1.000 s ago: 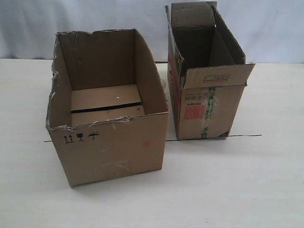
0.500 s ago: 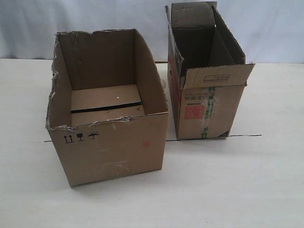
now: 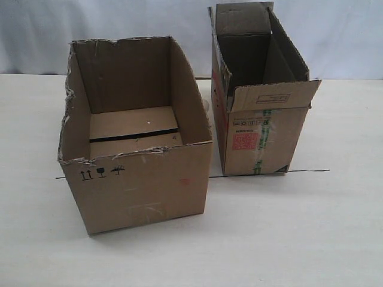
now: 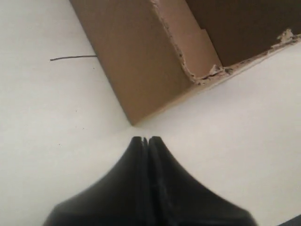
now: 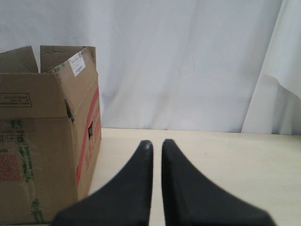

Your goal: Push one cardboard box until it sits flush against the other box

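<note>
Exterior view: the cardboard box [image 3: 137, 179] stands on the pale table [image 3: 269, 239] left of centre, nearer the front edge. The other box [image 3: 263, 137] stands right of centre, nearer the far edge. At their bases the two boxes are apart, with a strip of bare table between them. A thin black line [image 3: 308, 171] runs across the table at the foot of the other box.

Containers: the cardboard box is open-topped with ragged rims. Its floor shows two bottom flaps with a dark slit between them. Small black symbols [image 3: 102, 173] mark its front face. The other box has its rear flap upright and its front flap folded outward. It also carries a red square label [image 3: 245, 141] and green-printed tape [image 3: 264, 128]. Its interior is in shadow and the contents cannot be told.

Wrist views only: the grippers appear here and not in the exterior view.
- The left gripper [image 4: 146, 140] has its fingers pressed together and holds nothing. It hangs well above the table, with a bottom corner of the cardboard box [image 4: 131, 61] in view just beyond its fingertips.
- The right gripper [image 5: 156, 143] shows only a narrow slit between its fingers and holds nothing. It is beside the other box [image 5: 42, 155] but apart from it.
- The right wrist view also shows a red stripe [image 5: 87, 136] and a white sticker [image 5: 76, 63] on that box's side wall, before a white curtain [image 5: 188, 61].
</note>
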`<state>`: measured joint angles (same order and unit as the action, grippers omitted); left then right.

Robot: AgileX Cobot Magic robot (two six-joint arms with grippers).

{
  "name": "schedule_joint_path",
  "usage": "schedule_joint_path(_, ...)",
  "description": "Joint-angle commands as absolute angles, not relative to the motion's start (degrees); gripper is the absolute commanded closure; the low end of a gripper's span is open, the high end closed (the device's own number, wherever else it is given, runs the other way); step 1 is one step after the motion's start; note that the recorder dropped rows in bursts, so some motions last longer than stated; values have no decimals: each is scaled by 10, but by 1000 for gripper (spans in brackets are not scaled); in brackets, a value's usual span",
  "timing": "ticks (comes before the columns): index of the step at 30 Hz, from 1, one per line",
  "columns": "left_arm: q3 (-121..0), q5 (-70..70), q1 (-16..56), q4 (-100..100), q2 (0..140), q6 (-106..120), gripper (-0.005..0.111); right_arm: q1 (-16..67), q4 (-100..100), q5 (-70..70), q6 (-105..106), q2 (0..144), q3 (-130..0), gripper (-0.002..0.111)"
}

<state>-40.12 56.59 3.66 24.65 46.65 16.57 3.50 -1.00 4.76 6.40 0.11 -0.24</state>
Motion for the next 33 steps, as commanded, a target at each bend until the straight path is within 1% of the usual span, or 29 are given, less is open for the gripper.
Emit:
schedule_joint_path(1,-430,591,62,261,482,199,107,35,-12,46,65,0,0,103)
schedule_joint_path(8,-436,614,189,208,510,133,107,35,-12,46,65,0,0,103)
schedule_joint_path(14,-437,546,327,156,548,58,107,35,-12,46,65,0,0,103)
schedule_joint_path(18,-461,534,399,105,617,24,107,35,-12,46,65,0,0,103)
schedule_joint_path(21,-495,540,428,68,670,7,107,35,-12,46,65,0,0,103)
schedule_joint_path(24,-533,548,442,43,714,0,107,35,-12,46,65,0,0,103)
schedule_joint_path(29,-597,552,444,7,807,-4,107,35,-12,46,65,0,0,103)
schedule_joint_path(33,-618,550,444,0,850,0,107,35,-12,46,65,0,0,103)
